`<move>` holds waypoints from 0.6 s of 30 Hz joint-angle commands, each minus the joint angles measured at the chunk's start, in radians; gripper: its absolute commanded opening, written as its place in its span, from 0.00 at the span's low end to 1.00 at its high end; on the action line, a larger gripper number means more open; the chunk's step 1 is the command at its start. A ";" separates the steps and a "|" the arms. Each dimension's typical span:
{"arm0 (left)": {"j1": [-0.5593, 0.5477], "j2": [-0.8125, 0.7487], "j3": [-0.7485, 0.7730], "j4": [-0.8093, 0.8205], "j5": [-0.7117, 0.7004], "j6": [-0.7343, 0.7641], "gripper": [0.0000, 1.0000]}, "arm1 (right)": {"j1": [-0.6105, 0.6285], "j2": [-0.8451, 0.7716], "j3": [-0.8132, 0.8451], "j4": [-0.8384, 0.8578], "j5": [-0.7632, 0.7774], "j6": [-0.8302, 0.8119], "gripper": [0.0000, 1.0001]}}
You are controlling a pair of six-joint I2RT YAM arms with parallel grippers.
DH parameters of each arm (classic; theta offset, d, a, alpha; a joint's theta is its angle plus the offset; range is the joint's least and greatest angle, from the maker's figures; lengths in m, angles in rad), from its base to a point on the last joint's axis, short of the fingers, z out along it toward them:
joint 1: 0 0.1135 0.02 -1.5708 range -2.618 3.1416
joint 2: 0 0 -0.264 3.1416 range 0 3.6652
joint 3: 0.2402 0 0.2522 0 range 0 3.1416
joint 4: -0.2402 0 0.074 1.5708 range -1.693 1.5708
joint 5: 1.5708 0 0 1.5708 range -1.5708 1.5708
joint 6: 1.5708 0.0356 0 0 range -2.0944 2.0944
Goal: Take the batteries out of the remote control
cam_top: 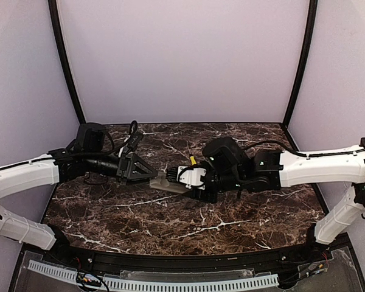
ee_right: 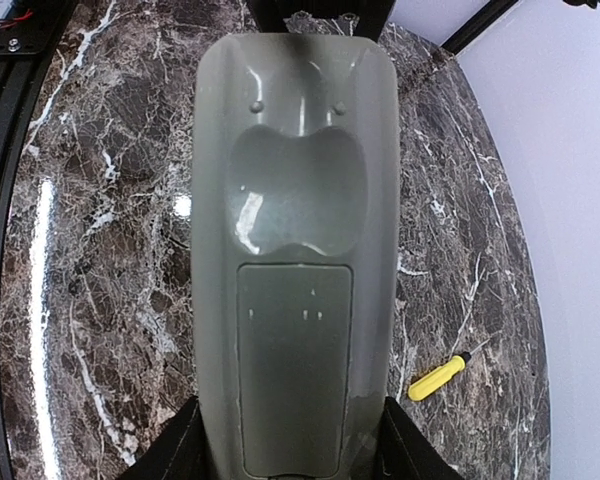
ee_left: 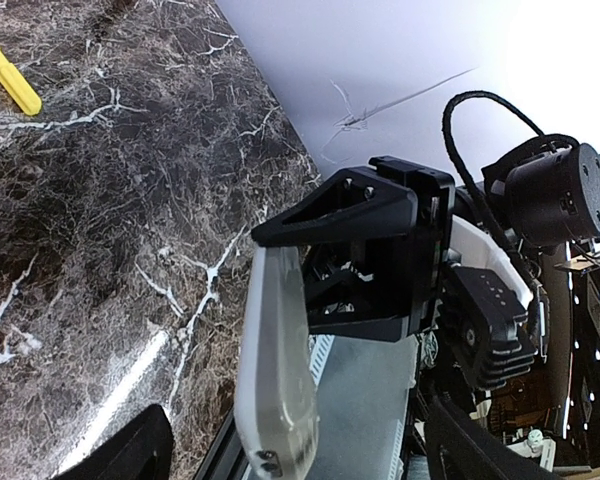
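The remote control is a grey-beige bar held above the marble table. My right gripper is shut on its near end, one black finger on each side. The rectangular battery cover sits closed on the upper face, so the batteries are hidden. In the top view the remote spans from my right gripper to my left gripper. In the left wrist view the remote shows edge-on between my left gripper's wide-open fingers, which do not touch it.
A yellow-handled screwdriver lies on the marble table beyond the remote; it also shows in the left wrist view. Purple walls close in the back and sides. A black rail runs along the near edge.
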 commanded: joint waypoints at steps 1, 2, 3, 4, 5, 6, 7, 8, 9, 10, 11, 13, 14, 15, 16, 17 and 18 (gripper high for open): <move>-0.022 0.004 -0.025 0.075 -0.031 -0.033 0.86 | 0.014 0.010 0.040 0.076 0.028 -0.004 0.00; -0.025 0.004 -0.030 0.077 -0.039 -0.033 0.85 | 0.016 0.010 0.041 0.082 0.026 -0.004 0.00; -0.026 0.006 -0.033 0.084 -0.041 -0.035 0.83 | 0.016 0.009 0.041 0.090 0.026 -0.002 0.00; -0.028 0.008 -0.041 0.090 -0.045 -0.040 0.80 | 0.018 0.009 0.040 0.098 0.024 -0.001 0.00; -0.029 0.011 -0.044 0.105 -0.045 -0.043 0.79 | 0.019 0.009 0.041 0.102 0.023 0.001 0.00; -0.031 0.013 -0.047 0.109 -0.045 -0.049 0.77 | 0.020 0.011 0.044 0.105 0.022 0.004 0.00; -0.033 0.018 -0.047 0.114 -0.045 -0.049 0.76 | 0.019 0.014 0.047 0.110 0.024 0.008 0.00; -0.034 0.021 -0.047 0.116 -0.046 -0.051 0.74 | 0.020 0.019 0.049 0.113 0.026 0.013 0.00; -0.035 0.026 -0.047 0.119 -0.047 -0.051 0.73 | 0.022 0.024 0.052 0.116 0.027 0.016 0.00; -0.036 0.028 -0.046 0.121 -0.048 -0.052 0.72 | 0.024 0.029 0.056 0.117 0.027 0.019 0.00; -0.038 0.033 -0.046 0.124 -0.049 -0.053 0.72 | 0.025 0.033 0.058 0.118 0.027 0.021 0.00; -0.039 0.038 -0.046 0.127 -0.053 -0.055 0.71 | 0.028 0.044 0.064 0.118 0.031 0.024 0.00; -0.039 0.040 -0.046 0.129 -0.056 -0.055 0.69 | 0.029 0.049 0.067 0.118 0.035 0.024 0.00; -0.040 0.040 -0.046 0.130 -0.058 -0.057 0.69 | 0.030 0.053 0.071 0.118 0.039 0.026 0.00; -0.041 0.039 -0.046 0.131 -0.062 -0.057 0.66 | 0.031 0.057 0.073 0.118 0.041 0.030 0.00; -0.043 0.040 -0.046 0.132 -0.063 -0.056 0.65 | 0.031 0.060 0.076 0.118 0.041 0.031 0.00; -0.043 0.039 -0.048 0.132 -0.066 -0.055 0.63 | 0.031 0.062 0.078 0.118 0.041 0.032 0.00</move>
